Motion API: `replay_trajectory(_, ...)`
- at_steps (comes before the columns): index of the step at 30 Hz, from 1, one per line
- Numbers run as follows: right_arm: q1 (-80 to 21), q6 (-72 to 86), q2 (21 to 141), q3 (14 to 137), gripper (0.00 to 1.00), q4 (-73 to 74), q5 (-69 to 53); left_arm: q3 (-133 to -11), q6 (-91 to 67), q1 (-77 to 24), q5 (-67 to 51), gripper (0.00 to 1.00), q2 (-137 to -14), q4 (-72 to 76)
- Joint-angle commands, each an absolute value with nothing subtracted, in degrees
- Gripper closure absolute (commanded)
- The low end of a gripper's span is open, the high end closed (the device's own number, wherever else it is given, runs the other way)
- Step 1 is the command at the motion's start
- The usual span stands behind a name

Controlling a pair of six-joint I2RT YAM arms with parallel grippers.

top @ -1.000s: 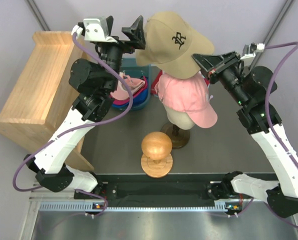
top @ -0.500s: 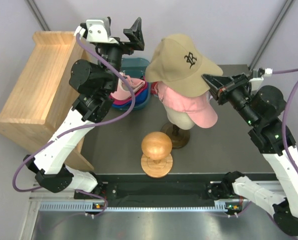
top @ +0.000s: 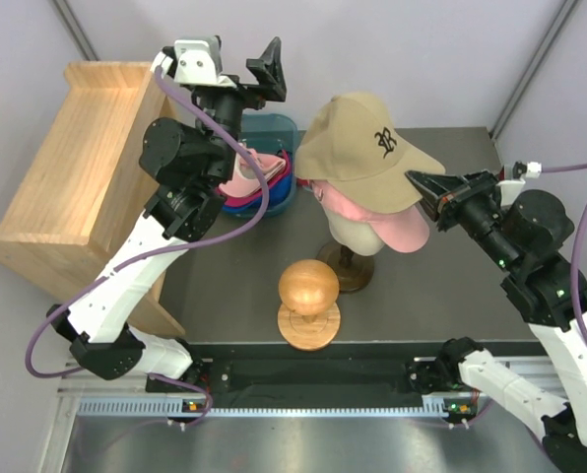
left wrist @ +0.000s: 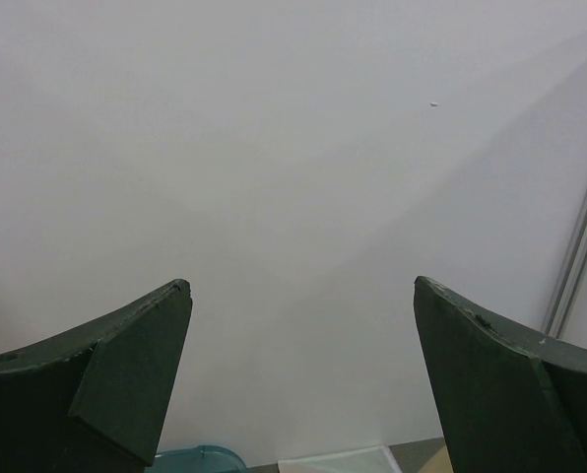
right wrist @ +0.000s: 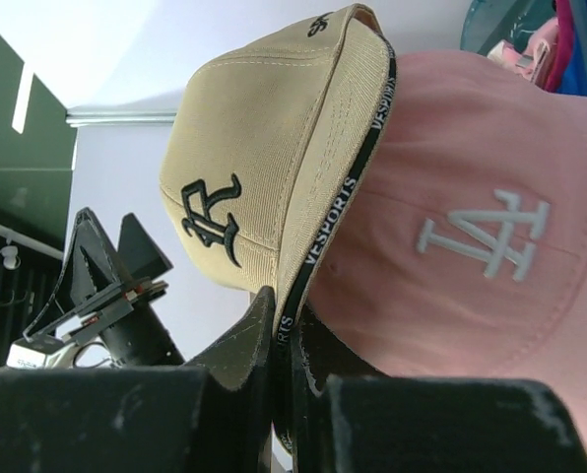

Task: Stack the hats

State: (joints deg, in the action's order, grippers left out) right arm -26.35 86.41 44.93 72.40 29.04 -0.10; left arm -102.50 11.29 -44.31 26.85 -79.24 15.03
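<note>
1. Well, from where I stand the tan cap point(top: 367, 148) with its black embroidered letter sits on top of the pink cap point(top: 400, 232), and both are on the cream mannequin head point(top: 358, 236) near the middle of the table point(top: 451, 296).
2. Its brim points towards the right arm and covers most of the pink one, so only the pink brim and a strip of crown show beneath it.
3. The right gripper point(top: 419, 187) is clamped on the edge of that tan brim. In the wrist view its fingers point(right wrist: 244, 335) pinch the dark-trimmed rim, with the tan cap point(right wrist: 244, 197) lying against the pink cap point(right wrist: 471, 246) just beside the grip.
4. Whether the tan crown is seated fully down on the pink one, I cannot tell.
5. The left gripper point(top: 266, 71) is raised high at the back of the table, above the blue tub point(top: 274, 128). Its wrist view shows the fingers point(left wrist: 126, 374) spread wide with nothing between them, facing a plain pale wall point(left wrist: 293, 148).
6. Spare caps point(top: 259, 179) in pink, magenta and blue lie heaped in that tub, just left of the mannequin head.
7. A wooden ball point(top: 308, 288) on its stand is in front of the head, nearer the arm bases.
8. A wooden shelf point(top: 72, 158) stands off the left side of the table.
</note>
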Motion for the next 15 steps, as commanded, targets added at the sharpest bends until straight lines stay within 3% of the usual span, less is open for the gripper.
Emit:
replay_trajectory(1, -26.0, 86.8, 43.3, 71.3, 1.0, 33.9, 0.9, -102.2, 11.8, -44.4, 26.6, 0.02, -78.1, 16.8)
replay_trajectory(15, -26.0, 87.7, 39.7, 64.8, 1.0, 39.5, 1.2, -100.2, 11.1, -44.4, 28.1, 0.02, -76.6, 15.8)
